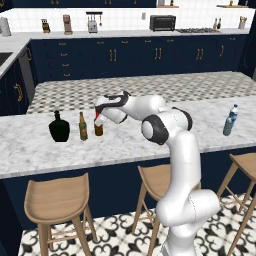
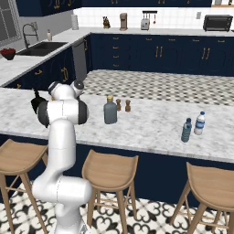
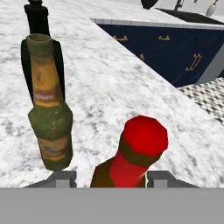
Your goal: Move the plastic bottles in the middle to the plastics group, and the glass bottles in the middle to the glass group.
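Red-necked and red-brown, the small glass bottle [image 1: 98, 126] stood upright on the marble surface [image 1: 150, 145] just beside the amber-green beer bottle [image 1: 83, 126], with the squat black bottle [image 1: 59, 127] on the beer bottle's far side. I read that as a delivery: it stood in a row with the glass group, where glass from the middle belongs.

My pincer [image 1: 99, 118] hovered at the small bottle's neck. In the hand view the red top [image 3: 142, 146] rose between the two finger tips [image 3: 61, 177], which stood off to either side with a gap showing, so the jaws looked part-open around the neck, not clamped on it. I judged this to be the release, the bottle resting on its own base; I could not tell whether a pad touched it lower down.

Over in the right base view, the wide grey bottle [image 2: 110, 110] with its tan cap stood in the middle of the surface, apparently waiting for its own trip to the glass end. The blue blue-topped plastic bottle [image 2: 186, 130] stood just beside the clear white-capped water bottle [image 2: 199, 123], so I took the plastics as sorted.

Lifting straight up seemed wise, since the beer bottle stood close enough to be knocked.
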